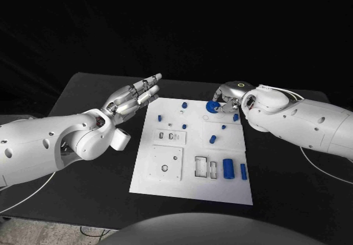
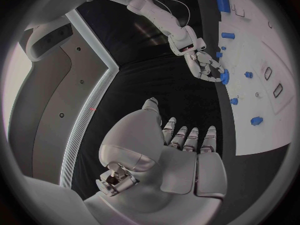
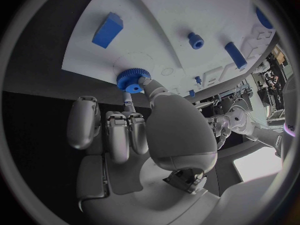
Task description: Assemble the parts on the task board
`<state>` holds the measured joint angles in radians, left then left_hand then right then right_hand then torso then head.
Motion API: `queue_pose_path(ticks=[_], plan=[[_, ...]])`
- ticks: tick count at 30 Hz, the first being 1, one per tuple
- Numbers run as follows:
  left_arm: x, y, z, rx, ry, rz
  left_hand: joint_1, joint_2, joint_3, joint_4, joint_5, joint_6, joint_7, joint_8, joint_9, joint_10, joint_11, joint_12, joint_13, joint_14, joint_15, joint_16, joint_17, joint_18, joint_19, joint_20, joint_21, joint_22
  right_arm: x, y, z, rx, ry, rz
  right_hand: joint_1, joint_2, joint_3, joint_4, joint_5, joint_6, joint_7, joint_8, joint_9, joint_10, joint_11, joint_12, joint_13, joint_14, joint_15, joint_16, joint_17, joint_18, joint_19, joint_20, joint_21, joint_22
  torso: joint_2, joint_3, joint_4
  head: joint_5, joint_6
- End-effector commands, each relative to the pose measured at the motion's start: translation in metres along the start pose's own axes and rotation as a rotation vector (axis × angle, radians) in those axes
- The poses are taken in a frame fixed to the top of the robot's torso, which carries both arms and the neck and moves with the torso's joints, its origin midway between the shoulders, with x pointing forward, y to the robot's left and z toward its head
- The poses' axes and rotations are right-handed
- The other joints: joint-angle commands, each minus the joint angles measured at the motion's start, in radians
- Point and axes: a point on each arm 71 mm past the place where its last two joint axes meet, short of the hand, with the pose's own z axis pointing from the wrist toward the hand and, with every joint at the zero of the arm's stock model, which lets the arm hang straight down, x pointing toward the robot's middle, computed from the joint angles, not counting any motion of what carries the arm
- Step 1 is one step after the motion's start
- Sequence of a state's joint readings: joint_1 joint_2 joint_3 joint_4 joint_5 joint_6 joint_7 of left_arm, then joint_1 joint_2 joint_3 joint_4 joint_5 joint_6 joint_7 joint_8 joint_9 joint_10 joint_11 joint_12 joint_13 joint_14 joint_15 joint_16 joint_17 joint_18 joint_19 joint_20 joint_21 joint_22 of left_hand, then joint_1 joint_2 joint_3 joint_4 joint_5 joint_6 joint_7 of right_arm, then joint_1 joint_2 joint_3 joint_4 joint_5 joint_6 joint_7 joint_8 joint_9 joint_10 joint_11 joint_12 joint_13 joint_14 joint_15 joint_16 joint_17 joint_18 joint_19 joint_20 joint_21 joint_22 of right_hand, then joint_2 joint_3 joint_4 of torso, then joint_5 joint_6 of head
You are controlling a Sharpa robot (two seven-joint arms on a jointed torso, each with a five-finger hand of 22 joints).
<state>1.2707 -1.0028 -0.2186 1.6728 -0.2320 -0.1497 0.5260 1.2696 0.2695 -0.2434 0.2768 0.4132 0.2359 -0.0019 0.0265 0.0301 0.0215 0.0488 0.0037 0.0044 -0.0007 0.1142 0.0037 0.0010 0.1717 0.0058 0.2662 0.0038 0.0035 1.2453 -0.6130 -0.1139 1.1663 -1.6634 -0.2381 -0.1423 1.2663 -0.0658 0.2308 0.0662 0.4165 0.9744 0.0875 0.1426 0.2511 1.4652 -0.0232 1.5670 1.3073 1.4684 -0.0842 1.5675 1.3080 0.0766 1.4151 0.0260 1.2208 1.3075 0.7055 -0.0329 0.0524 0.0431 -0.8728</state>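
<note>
1. Left hand (image 1: 134, 98): flat, fingers straight and apart, holding nothing. It hovers over the black table (image 1: 88, 92) just off the task board's (image 1: 191, 176) left edge. My read: parked clear so the other arm has the board to itself.
2. Task board, left to right in the head view: recessed slots and cut-outs on the left half, small blue pegs (image 1: 184, 105) scattered near the far edge, a blue cylinder (image 1: 228, 169) and a thinner blue pin (image 1: 243, 171) lying just beside the slots at the near right. Those loose parts look not yet seated, so the assembly seems early.
3. Blue gear (image 1: 212, 106): at the board's far edge, right of the pegs, right at the fingertips of the right hand.
4. Right hand (image 1: 234, 95): over the board's far right corner, thumb and a finger pinching the gear, other fingers half curled. Likely it is being seated on, or lifted from, its spot; cannot tell which.
5. View differences: the right wrist view shows the gear's teeth and centre bore (image 3: 131, 80), the thumb tip (image 3: 145, 82) on its rim, and a blue block (image 3: 107, 29) beyond it on the board; the head view shows that contact too, from farther off. The left wrist view confirms an empty left palm (image 2: 187, 165) and shows the right hand (image 2: 206, 65) on the gear from the side.
</note>
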Motion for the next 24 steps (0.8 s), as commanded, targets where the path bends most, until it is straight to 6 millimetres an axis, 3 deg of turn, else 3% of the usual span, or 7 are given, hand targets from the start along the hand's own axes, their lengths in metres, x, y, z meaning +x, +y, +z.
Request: queue_pose_path(ticks=[1, 5, 10, 17, 24], plan=[[0.002, -0.001, 0.0, 0.007, 0.019, -0.011, 0.012, 0.001, 0.006, -0.002, 0.005, 0.002, 0.005, 0.006, 0.001, 0.0, 0.009, 0.002, 0.001, 0.001, 0.008, -0.004, -0.001, 0.009, 0.001, 0.008, 0.002, 0.001, 0.007, 0.001, -0.003, -0.009, 0.02, -0.002, 0.003, -0.006, -0.002, -0.006, 0.005, 0.109, -0.044, 0.052, 0.078, 0.106, -0.005, 0.004, 0.263, 0.102, -0.007, 0.003, 0.263, -0.001, 0.003, -0.003, 0.004, 0.118, 0.0, -0.0002, 0.0002, 0.006, 0.0], [0.002, -0.001, -0.001, 0.007, 0.017, -0.011, 0.013, 0.0, 0.006, -0.002, 0.005, 0.002, 0.004, 0.006, 0.001, 0.0, 0.011, 0.002, 0.002, 0.001, 0.009, -0.004, -0.001, 0.01, 0.002, 0.009, 0.002, 0.001, 0.001, 0.003, -0.007, -0.022, -0.005, 0.004, 0.001, -0.006, -0.002, -0.006, 0.008, 0.112, -0.043, 0.054, 0.082, 0.106, -0.001, 0.004, 0.263, 0.102, -0.005, 0.003, 0.263, -0.001, 0.005, -0.003, 0.006, 0.119, 0.0, -0.0012, 0.0024, 0.012, 0.0], [0.001, -0.001, -0.003, 0.004, 0.011, -0.009, 0.014, 0.001, 0.006, -0.002, 0.006, 0.002, 0.004, 0.006, 0.001, 0.0, 0.012, 0.002, 0.002, 0.001, 0.009, -0.004, -0.001, 0.01, 0.002, 0.009, 0.003, 0.001, -0.013, 0.008, -0.013, -0.046, -0.034, 0.033, -0.006, -0.01, 0.0, -0.005, 0.046, 0.113, -0.039, 0.054, 0.093, 0.106, 0.003, 0.004, 0.263, 0.102, -0.002, 0.003, 0.263, -0.004, 0.011, 0.0, 0.015, 0.125, 0.001, -0.001, -0.0012, 0.022, 0.0], [0.001, -0.001, -0.002, 0.003, 0.011, -0.009, 0.014, 0.001, 0.007, -0.002, 0.006, 0.002, 0.004, 0.006, 0.001, 0.001, 0.012, 0.002, 0.002, 0.001, 0.01, -0.004, -0.001, 0.01, 0.002, 0.009, 0.003, 0.002, -0.026, 0.022, -0.019, -0.086, -0.034, 0.073, -0.017, -0.016, 0.005, -0.001, 0.095, 0.11, -0.035, 0.049, 0.102, 0.106, 0.007, 0.004, 0.263, 0.102, 0.002, 0.003, 0.263, -0.005, 0.016, 0.003, 0.02, 0.13, 0.0, -0.0011, -0.0015, 0.019, 0.0], [0.002, -0.001, -0.001, 0.002, 0.016, -0.011, 0.014, 0.001, 0.007, -0.002, 0.006, 0.002, 0.004, 0.006, 0.001, 0.001, 0.012, 0.002, 0.002, 0.001, 0.01, -0.004, -0.001, 0.01, 0.002, 0.009, 0.003, 0.002, -0.028, 0.038, -0.019, -0.123, -0.011, 0.079, -0.022, -0.018, 0.006, 0.001, 0.098, 0.105, -0.033, 0.046, 0.103, 0.106, 0.008, 0.004, 0.263, 0.102, 0.003, 0.003, 0.263, -0.005, 0.016, 0.004, 0.019, 0.13, -0.001, 0.0006, 0.0001, 0.015, 0.0]])
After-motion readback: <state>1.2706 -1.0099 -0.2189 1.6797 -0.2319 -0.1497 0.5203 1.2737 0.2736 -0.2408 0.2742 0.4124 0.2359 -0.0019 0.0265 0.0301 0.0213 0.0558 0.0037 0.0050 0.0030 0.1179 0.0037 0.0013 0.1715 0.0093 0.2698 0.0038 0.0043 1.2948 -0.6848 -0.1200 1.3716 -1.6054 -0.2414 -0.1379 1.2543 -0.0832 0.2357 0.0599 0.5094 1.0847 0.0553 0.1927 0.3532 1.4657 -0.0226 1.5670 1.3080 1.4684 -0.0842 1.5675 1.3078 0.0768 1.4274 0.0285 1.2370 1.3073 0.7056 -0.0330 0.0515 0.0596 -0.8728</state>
